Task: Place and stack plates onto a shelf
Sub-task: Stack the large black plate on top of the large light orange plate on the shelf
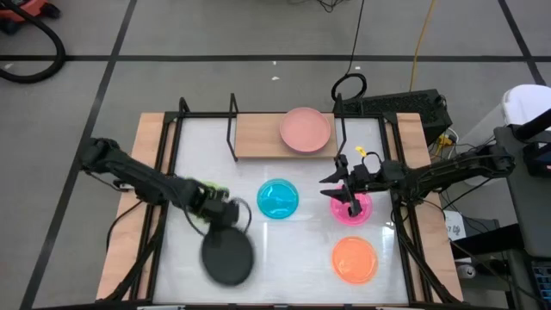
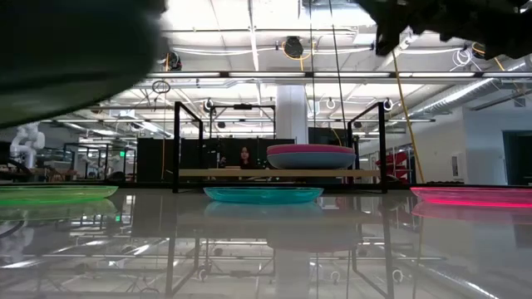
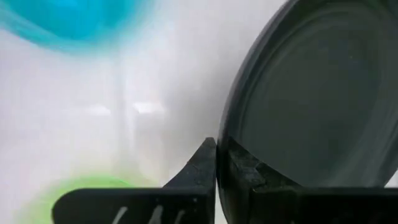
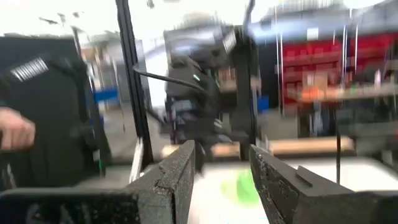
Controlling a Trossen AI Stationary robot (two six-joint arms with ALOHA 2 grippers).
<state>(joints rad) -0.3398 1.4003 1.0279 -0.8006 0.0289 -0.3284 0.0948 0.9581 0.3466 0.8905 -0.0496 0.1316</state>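
Note:
My left gripper (image 1: 222, 212) is over the table's near left part, shut on the black plate (image 1: 228, 257), which shows large and blurred high up in the low view (image 2: 75, 50). The green plate (image 1: 207, 191) lies flat under the left arm. The cyan plate (image 1: 278, 198), pink plate (image 1: 351, 209) and orange plate (image 1: 355, 258) also lie flat on the table. A salmon plate (image 1: 305, 129) tops a stack (image 2: 310, 155) on the shelf (image 1: 258, 138). My right gripper (image 1: 344, 188) hangs open above the pink plate, high over the table (image 2: 416, 25). My left gripper pinches the black plate's rim (image 3: 225, 163) between its two fingers, one finger on each face. The plate reaches out from the fingers toward the table's near edge. It is lifted clear of the table.
The shelf's black metal uprights (image 1: 232, 125) stand at the far side, with bare board left of the stack. Black frame bars (image 1: 164, 172) run along both sides of the white tabletop. A person sits in the room behind the shelf (image 2: 246, 156).

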